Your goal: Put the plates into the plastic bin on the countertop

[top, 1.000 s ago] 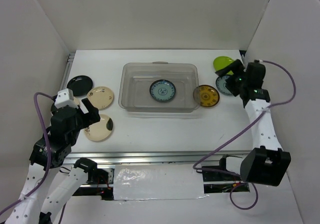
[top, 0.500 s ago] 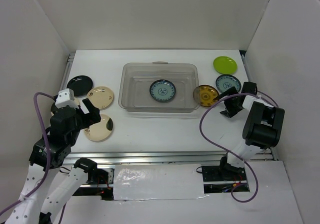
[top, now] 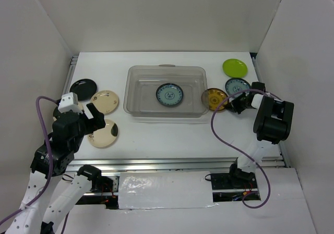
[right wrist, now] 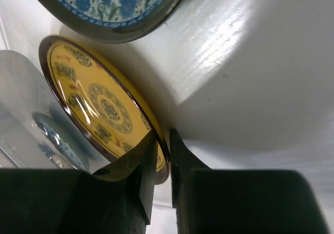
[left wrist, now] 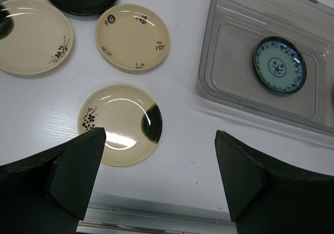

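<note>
Right gripper [right wrist: 160,140] pinched narrow on the rim of the yellow plate [right wrist: 99,106].
The yellow plate lies just right of the plastic bin [top: 136,108], which holds one teal plate [top: 169,94]. Left gripper [left wrist: 160,139] is wide and empty above the patched cream plate [left wrist: 117,123] at near left.

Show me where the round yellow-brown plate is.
Top view, right side: the yellow-brown plate lies beside the clear plastic bin, its rim in the right gripper.
</note>
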Available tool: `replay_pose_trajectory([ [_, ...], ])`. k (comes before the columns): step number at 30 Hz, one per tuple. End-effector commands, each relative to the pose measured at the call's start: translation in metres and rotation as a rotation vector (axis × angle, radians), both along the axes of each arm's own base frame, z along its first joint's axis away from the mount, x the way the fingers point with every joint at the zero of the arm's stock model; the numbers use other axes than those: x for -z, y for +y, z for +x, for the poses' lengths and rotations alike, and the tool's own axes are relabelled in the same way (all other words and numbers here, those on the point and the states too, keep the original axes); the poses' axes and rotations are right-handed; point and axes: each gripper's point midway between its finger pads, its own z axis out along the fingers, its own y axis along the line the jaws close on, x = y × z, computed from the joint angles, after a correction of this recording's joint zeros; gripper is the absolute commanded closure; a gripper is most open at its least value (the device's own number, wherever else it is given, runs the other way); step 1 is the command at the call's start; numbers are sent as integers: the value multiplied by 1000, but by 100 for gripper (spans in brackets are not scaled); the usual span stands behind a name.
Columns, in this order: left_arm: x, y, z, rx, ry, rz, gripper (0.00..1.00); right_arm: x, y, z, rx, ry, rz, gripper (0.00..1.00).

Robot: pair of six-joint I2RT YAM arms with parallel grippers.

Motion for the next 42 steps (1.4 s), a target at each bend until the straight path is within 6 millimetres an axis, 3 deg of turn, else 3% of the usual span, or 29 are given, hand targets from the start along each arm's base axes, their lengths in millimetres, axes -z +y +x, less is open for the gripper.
replay_pose_trajectory([
  [1, -9, -3, 4, 16, -42, -4, 1, 5, 2, 3, -31, 14, -14, 82],
  [2, -9, -2, 4, 13, -41, -2, 1, 4, 0, 2, -26, 15, -21, 96],
  [3, -10, -2, 4, 13, -45, -4, 1, 4, 1, 0, -26, 27, -23, 100],
  [6, -10, -3, 4, 16, -45, -5, 1, -8, 0, -10, -14, 15, -59, 100],
  [7, -9, -3, 4, 14, -43, -5, 1, -7, 2, -22, -9, 24, -66, 100],
  [8, -9, -3, 4, 14, -41, -4, 1, -27, -1, -25, 3, -29, -97, 100],
  [11, -9, -2, 4, 13, -41, -3, 1, -61, -4, -46, 34, -104, -181, 100],
  [12, -9, -2, 4, 11, -42, -4, 1, -85, -7, -50, 48, -162, -215, 100],
  [14, -10, -2, 4, 11, -45, -6, 1, -107, -14, -58, 78, -179, -258, 100],
  [16, -9, -2, 4, 9, -42, -5, 1, -152, -26, -59, 134, -261, -339, 100],
  [18, -9, -2, 4, 7, -40, -4, 1, -186, -18, -54, 126, -336, -365, 100],
  [19, -8, -2, 4, 7, -39, -3, 1, -193, -9, -50, 99, -354, -357, 100],
  [21, -9, -1, 4, 7, -40, -2, 1, -212, 40, -33, -58, -427, -302, 100],
  [22, -8, -1, 4, 5, -39, -2, 1, -197, 68, -23, -168, -390, -227, 100],
  [24, -8, -1, 4, 2, -37, -4, 1, -185, 120, 0, -344, -351, -140, 100],
  [26, -8, 0, 5, -3, -39, -5, 1, -192, 159, 14, -463, -358, -107, 100],
  [27, -8, 0, 5, -2, -37, -2, 1, -170, 178, 22, -508, -303, -93, 100],
  [29, -8, 0, 5, -3, -36, -3, 1, -166, 191, 38, -515, -293, -97, 100],
  [30, -8, -1, 4, -1, -39, -6, 1, -144, 196, 44, -519, -237, -85, 100],
  [34, -8, -1, 4, 4, -41, -4, 1, -113, 219, 56, -558, -167, -92, 100],
  [40, -7, -4, 5, 18, -36, -2, 1, -89, 238, 68, -577, -143, -70, 100],
  [41, -7, -4, 6, 17, -33, -3, 1, -90, 244, 68, -592, -151, -64, 97],
  [42, -7, -4, 5, 17, -33, -3, 1, -90, 249, 66, -605, -152, -44, 79],
])
